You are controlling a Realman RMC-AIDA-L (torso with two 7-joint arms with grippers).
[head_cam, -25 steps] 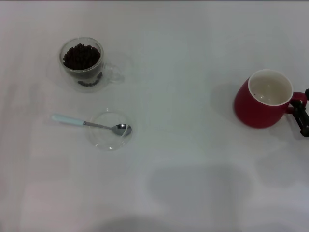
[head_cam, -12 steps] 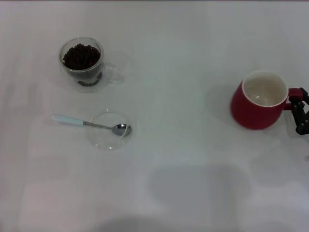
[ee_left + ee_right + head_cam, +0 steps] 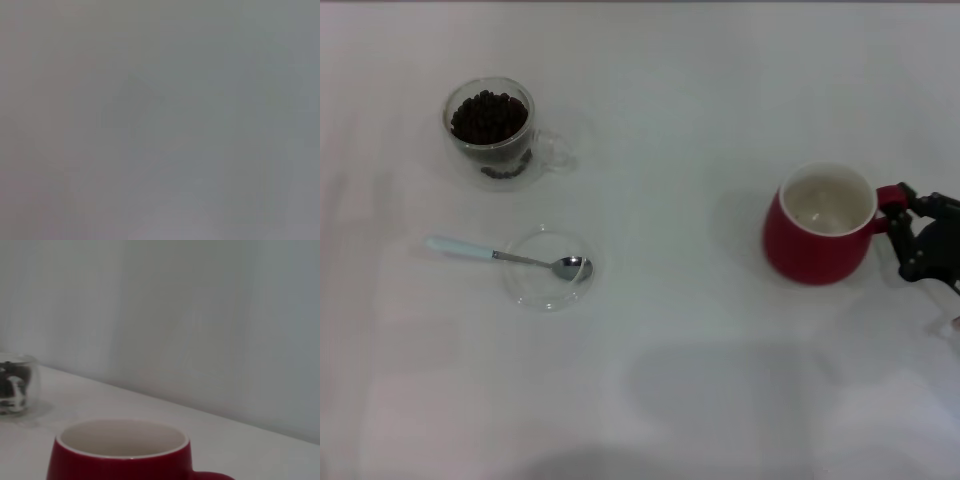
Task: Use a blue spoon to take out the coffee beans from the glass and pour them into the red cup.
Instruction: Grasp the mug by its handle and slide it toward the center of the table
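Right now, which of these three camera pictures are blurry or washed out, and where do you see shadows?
Head view: bright and even, with a soft broad shadow low on the table and a faint one left of the red cup. Left wrist view: a featureless grey blur. Right wrist view: the cup's rim is fairly clear; the glass beyond looks soft.

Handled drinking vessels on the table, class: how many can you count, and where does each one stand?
2. The glass, full of coffee beans, stands far left. The red cup stands on the right, its handle at the right claw. None seems hidden.
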